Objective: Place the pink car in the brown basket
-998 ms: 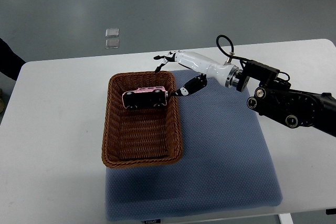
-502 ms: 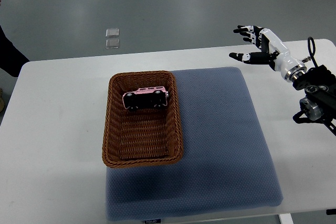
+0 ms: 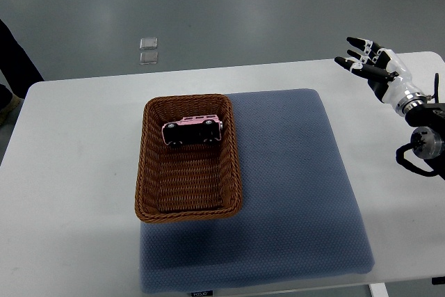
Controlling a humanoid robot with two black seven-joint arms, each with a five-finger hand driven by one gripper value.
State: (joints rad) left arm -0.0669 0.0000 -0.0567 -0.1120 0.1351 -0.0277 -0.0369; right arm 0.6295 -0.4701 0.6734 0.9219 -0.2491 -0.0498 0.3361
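The pink car [image 3: 192, 131] lies on its side inside the brown wicker basket [image 3: 149, 193], in the basket's far half. My right hand [image 3: 366, 60] is far off at the table's right edge, raised, with its fingers spread and nothing in them. The car and the basket are not touched by anything. My left arm does not show.
The basket stands on the left part of a blue-grey mat [image 3: 299, 186] on the white table [image 3: 69, 172]. A person's dark sleeve [image 3: 14, 57] shows at the left edge. Two small clear squares [image 3: 147, 49] lie on the floor beyond the table.
My right hand has pulled back from the basket's far right corner to the table's right edge, then drawn a little further right. The car stays in the basket.
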